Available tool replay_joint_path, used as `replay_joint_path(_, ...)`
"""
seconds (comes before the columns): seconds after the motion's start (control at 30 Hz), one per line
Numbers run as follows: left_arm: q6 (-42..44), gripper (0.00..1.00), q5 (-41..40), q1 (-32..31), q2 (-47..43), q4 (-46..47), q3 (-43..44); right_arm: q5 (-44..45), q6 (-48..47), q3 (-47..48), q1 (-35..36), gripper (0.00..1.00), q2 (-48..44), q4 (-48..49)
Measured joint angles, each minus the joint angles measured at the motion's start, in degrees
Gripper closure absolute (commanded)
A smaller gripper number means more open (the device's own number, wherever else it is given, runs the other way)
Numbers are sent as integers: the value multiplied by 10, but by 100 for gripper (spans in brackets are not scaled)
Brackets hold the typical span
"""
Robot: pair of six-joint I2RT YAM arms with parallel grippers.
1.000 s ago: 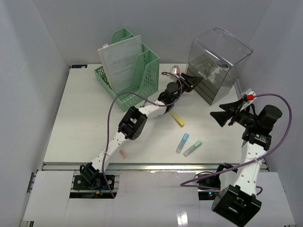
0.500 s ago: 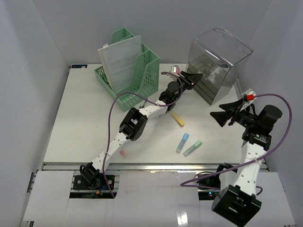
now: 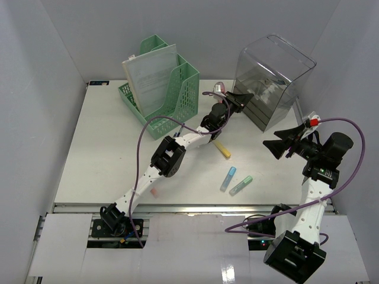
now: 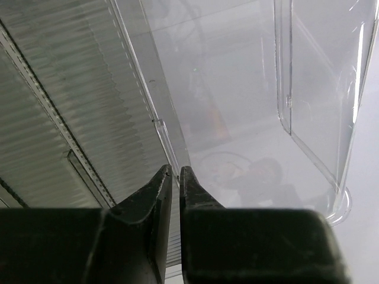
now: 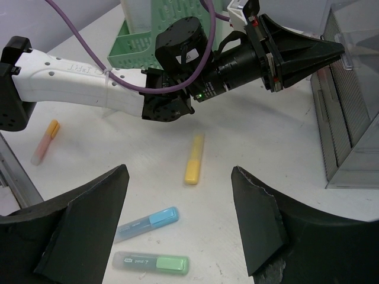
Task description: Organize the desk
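Note:
The desk (image 3: 106, 148) is a white tabletop with a metal rail along its front edge. My left gripper (image 3: 247, 96) is shut and empty, its tips right at the front of a clear plastic drawer unit (image 3: 272, 77) at the back right. In the left wrist view the closed tips (image 4: 174, 171) sit by a ribbed drawer front (image 4: 59, 118). My right gripper (image 3: 277, 145) is open and empty, held above the desk's right side. In the right wrist view it (image 5: 179, 171) frames a yellow highlighter (image 5: 194, 158), with a blue highlighter (image 5: 148, 223) and a green highlighter (image 5: 151, 262) nearer.
A green mesh file organizer (image 3: 160, 89) holding papers stands at the back left. A pink-orange highlighter (image 3: 153, 191) lies near the front edge. The yellow (image 3: 222, 148), blue (image 3: 228, 178) and green (image 3: 241, 185) highlighters lie mid-desk. The left arm (image 3: 172, 151) spans the middle.
My left gripper has closed, barely moving from its place at the drawer unit. The right arm and the highlighters have not moved.

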Motion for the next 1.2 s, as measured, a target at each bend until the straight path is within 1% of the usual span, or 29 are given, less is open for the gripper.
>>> replay_joint_path(0.03,-1,91,0,0,1,2,0,0,1,0,0,23,0,1)
replay_joint_path(0.17,-6,100,0,0,2,6,0,-1,2,-4,0,23,-3,9)
replay_joint_path(0.33,1,100,4,0,-4,28,-22,-8,5,-11,0,23,-7,11)
replay_joint_path(0.5,27,100,12,3,-62,67,-125,-12,4,-17,0,23,-16,11)
replay_joint_path(0.63,52,100,35,9,-121,76,-199,-13,0,-17,0,23,-26,11)
replay_joint_path(0.8,77,100,70,18,-169,96,-256,-9,7,-15,0,23,-27,11)
replay_joint_path(0.9,84,100,84,23,-201,119,-285,7,27,8,0,22,-13,7)
replay_joint_path(1.1,92,100,103,24,-255,154,-320,42,85,87,0,23,19,10)
replay_joint_path(1.13,93,99,106,24,-261,157,-323,47,94,101,0,23,26,12)
replay_joint_path(1.17,92,95,109,24,-266,159,-324,51,101,111,0,23,31,12)
replay_joint_path(1.2,91,89,111,24,-272,159,-329,55,107,119,0,23,37,13)
